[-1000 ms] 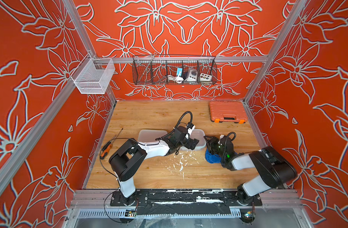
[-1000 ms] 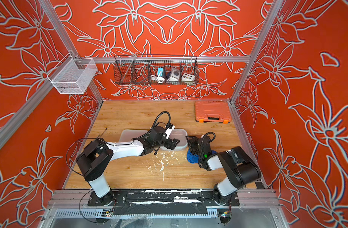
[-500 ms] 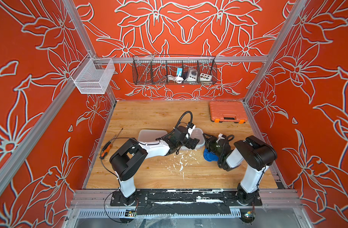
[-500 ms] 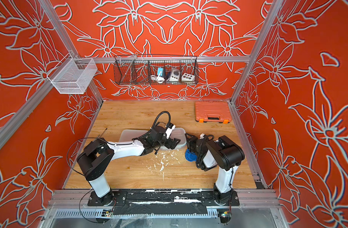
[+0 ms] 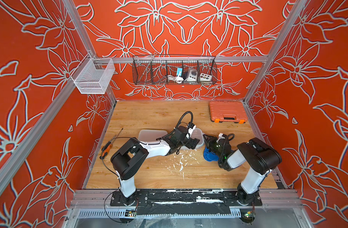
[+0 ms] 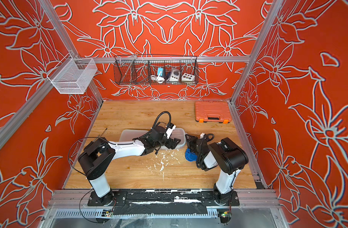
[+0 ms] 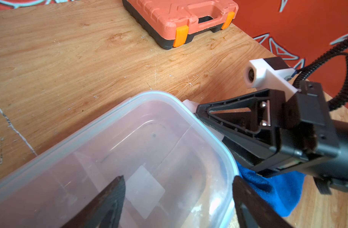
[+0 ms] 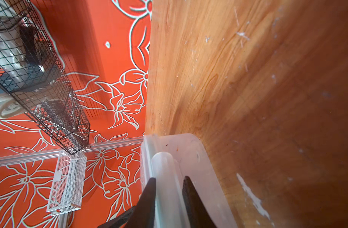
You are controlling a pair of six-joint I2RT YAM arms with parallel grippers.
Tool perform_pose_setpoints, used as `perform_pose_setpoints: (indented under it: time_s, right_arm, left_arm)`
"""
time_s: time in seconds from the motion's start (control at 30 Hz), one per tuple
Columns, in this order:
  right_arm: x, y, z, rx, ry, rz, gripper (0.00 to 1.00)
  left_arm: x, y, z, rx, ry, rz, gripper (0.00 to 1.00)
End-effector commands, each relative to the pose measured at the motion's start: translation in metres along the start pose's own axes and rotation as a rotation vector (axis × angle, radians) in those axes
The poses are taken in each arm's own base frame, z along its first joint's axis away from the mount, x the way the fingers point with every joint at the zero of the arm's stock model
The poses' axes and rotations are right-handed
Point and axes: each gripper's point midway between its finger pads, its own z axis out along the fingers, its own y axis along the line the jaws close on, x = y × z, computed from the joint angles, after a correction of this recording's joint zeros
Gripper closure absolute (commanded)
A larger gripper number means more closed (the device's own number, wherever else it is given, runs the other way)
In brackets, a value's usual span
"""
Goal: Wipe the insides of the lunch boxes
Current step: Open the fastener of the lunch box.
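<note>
Two lunch boxes (image 5: 151, 134) sit mid-table, neither looking wiped yet: your left gripper (image 7: 177, 179) straddles one wall spread wide, your right gripper (image 8: 169, 180) brackets its end tab (image 8: 163, 167), grip unclear, and the cloth (image 5: 208, 157) lies loose at its 5 o'clock.

Left arm (image 5: 155, 147) hides most of lunch box (image 5: 198, 134); right arm (image 5: 221, 149) covers half blue cloth (image 5: 209, 157).
</note>
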Motion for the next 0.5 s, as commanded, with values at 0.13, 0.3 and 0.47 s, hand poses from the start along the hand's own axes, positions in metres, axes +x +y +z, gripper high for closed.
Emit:
perform_pose_setpoints:
  time_s: [0.13,0.3,0.47]
  right_arm:
    - [0.000,0.001,-0.018,0.054,0.000,-0.085,0.58]
    - [-0.014,0.027,-0.037,0.165,-0.020,-0.289,0.52]
    - [-0.033,0.056,-0.073,0.352,-0.030,-0.549,0.40]
  left_arm:
    - [0.003,0.023,-0.020,-0.100,0.039,-0.088,0.11]
    - [-0.019,0.067,-0.059,-0.134,-0.040,-0.301,0.10]
    - [-0.024,0.079,-0.083,-0.195,-0.092,-0.332,0.06]
